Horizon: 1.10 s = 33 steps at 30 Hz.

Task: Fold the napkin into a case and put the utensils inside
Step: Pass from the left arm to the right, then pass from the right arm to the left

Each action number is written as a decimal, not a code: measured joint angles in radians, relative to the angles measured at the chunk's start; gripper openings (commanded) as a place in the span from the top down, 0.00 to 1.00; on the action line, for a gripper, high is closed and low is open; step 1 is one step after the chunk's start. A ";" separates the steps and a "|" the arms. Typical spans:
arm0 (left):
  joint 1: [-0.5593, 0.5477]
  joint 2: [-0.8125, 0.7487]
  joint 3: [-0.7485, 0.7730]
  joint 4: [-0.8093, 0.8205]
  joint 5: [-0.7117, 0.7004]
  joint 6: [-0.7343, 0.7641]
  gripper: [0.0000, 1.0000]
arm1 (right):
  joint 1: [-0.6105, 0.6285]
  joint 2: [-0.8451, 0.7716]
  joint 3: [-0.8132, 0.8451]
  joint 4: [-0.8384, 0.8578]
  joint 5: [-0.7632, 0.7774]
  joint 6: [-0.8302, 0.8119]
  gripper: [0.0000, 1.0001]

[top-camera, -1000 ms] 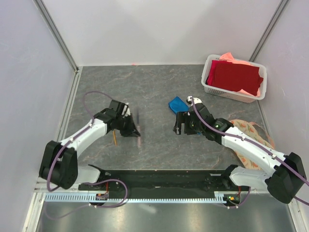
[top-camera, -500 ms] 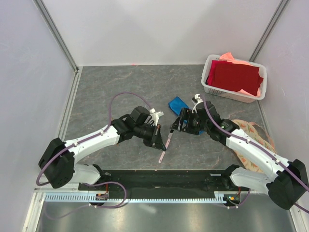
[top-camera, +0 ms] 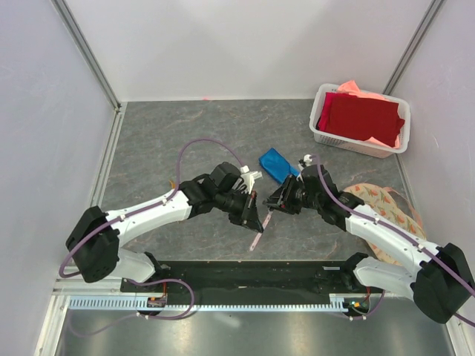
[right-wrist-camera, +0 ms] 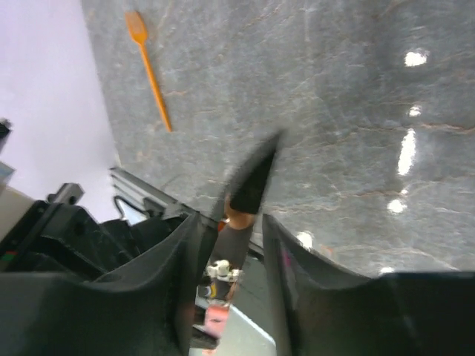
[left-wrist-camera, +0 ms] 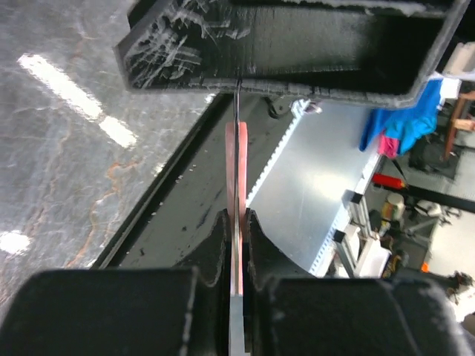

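Evidently a hand-over is taking shape. A spare utensil is lying flat on the table, well off to the left, waiting its turn. The left gripper is clamping another utensil edge-on between closed fingers, offering it across. The right gripper is meeting it with fingers standing apart, not visibly pinching. The napkin is lying just behind both grippers, within easy reach for loading.

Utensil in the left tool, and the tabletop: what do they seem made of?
The utensil, pinched in the left tool: thin flat strip, pinkish-orange, smooth and dull; the pinkish part could be plastic or thin wood, can't tell which. The tabletop: grey with pale veins, glossy with bright light reflections; stone-look, possibly laminate or vinyl rather than real stone.
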 measured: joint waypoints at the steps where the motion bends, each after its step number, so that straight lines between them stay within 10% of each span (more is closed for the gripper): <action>1: -0.001 0.001 0.006 -0.010 -0.015 0.000 0.65 | 0.000 -0.001 -0.003 0.011 0.001 0.020 0.80; 5: -0.011 -0.045 -0.011 -0.022 -0.123 0.000 0.47 | 0.000 -0.042 -0.054 0.054 0.019 0.123 0.87; 6: -0.011 -0.077 -0.033 -0.014 -0.145 -0.002 0.24 | -0.002 -0.057 -0.071 0.054 0.027 0.147 0.88; 12: -0.021 -0.207 -0.124 0.029 -0.161 -0.014 0.21 | -0.003 -0.106 -0.103 0.064 0.052 0.261 0.87; 16: -0.034 -0.179 -0.153 0.093 -0.118 -0.030 0.35 | -0.004 -0.117 -0.108 0.088 0.056 0.311 0.84; 18: -0.042 -0.162 -0.162 0.117 -0.096 -0.039 0.76 | -0.004 -0.117 -0.110 0.095 0.056 0.325 0.82; 20: -0.046 -0.150 -0.162 0.134 -0.076 -0.049 0.90 | -0.004 -0.123 -0.114 0.101 0.058 0.335 0.67; 22: -0.048 -0.145 -0.159 0.144 -0.064 -0.047 0.92 | -0.006 -0.132 -0.115 0.101 0.064 0.321 0.31; 25: -0.046 -0.145 -0.145 0.103 -0.058 -0.025 0.93 | -0.018 -0.126 -0.077 0.037 0.042 0.203 0.13; 33: 0.008 -0.180 -0.085 -0.121 0.010 0.111 0.94 | -0.022 -0.107 0.269 -0.409 0.185 -0.401 0.02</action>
